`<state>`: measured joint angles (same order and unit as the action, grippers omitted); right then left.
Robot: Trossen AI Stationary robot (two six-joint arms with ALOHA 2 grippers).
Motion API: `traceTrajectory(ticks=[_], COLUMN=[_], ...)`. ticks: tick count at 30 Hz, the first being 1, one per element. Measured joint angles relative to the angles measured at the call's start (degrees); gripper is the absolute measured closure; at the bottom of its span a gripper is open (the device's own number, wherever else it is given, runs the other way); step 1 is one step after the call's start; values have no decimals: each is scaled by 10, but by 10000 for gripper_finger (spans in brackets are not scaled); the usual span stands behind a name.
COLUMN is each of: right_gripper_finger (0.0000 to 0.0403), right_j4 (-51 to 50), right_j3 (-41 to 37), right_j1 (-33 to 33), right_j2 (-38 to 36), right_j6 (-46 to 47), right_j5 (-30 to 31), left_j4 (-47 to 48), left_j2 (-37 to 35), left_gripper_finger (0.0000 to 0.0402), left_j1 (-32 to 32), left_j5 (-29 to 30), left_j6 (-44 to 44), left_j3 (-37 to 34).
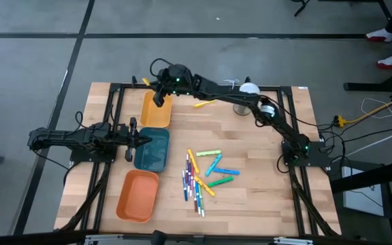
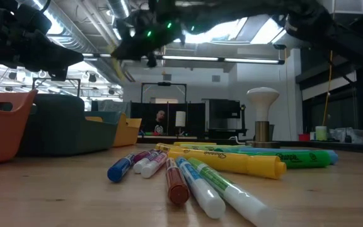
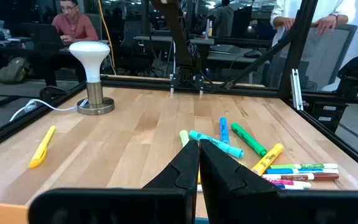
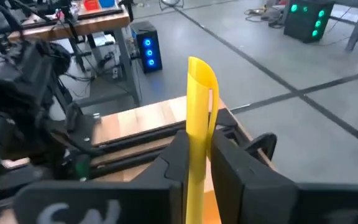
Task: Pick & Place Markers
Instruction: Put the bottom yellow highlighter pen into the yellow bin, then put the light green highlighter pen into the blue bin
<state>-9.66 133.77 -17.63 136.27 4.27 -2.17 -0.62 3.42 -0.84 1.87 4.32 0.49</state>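
Note:
My right gripper (image 1: 160,97) hovers over the far end of the yellow-orange tray (image 1: 156,112), shut on a yellow marker (image 4: 199,106). Several markers (image 1: 203,173) in yellow, green, light blue, red, blue and purple lie in a loose pile on the wood at mid-table, and fill the front of the low view (image 2: 219,167). One more yellow marker (image 1: 205,103) lies alone near the far edge. My left gripper (image 3: 199,152) is shut and holds nothing; it waits at the left side of the teal tray (image 1: 152,151). My right gripper pinches the yellow marker between its two fingers (image 4: 178,155). The marker's shaft (image 4: 197,140) runs along the fingers, and its capped end (image 4: 201,71) sticks out well past the fingertips. It is lifted clear of the tray and the table.
Three trays stand in a row on the table's left half: yellow-orange far, teal in the middle, orange (image 1: 138,195) near. A white mushroom-shaped lamp (image 1: 245,95) stands near the far edge. Black frame rails run along the table's sides. People sit and stand beyond the table.

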Motion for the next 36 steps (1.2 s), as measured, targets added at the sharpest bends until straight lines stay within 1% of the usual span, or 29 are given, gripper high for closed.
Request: traceTrajectory(ticks=[3, 7, 12, 17, 20, 24, 32, 36], right_gripper_finger=[350, 345, 344, 338, 329, 309, 246, 223], right_j4=[16, 28, 1, 1, -18, -47, -51, -39], right_j3=[-2, -2, -1, -1, -1, -1, -1, -1], right_j1=[0, -7, -16, -13, -11, -7, -7, -7], right_j2=[28, 43, 49, 49, 49, 49, 49, 49], right_j6=[18, 57, 115, 118, 114, 102, 104, 104], right_j5=[0, 0, 3, -1, 2, 29, 31, 31], left_j4=[0, 0, 0, 0, 0, 0, 0, 0], left_j2=[0, 0, 0, 0, 0, 0, 0, 0], left_gripper_finger=[389, 393, 391, 390, 393, 392, 391, 393], left_j1=[0, 0, 0, 0, 0, 0, 0, 0], left_j5=[0, 0, 0, 0, 0, 0, 0, 0], left_j6=[0, 0, 0, 0, 0, 0, 0, 0], left_j3=[0, 0, 0, 0, 0, 0, 0, 0])
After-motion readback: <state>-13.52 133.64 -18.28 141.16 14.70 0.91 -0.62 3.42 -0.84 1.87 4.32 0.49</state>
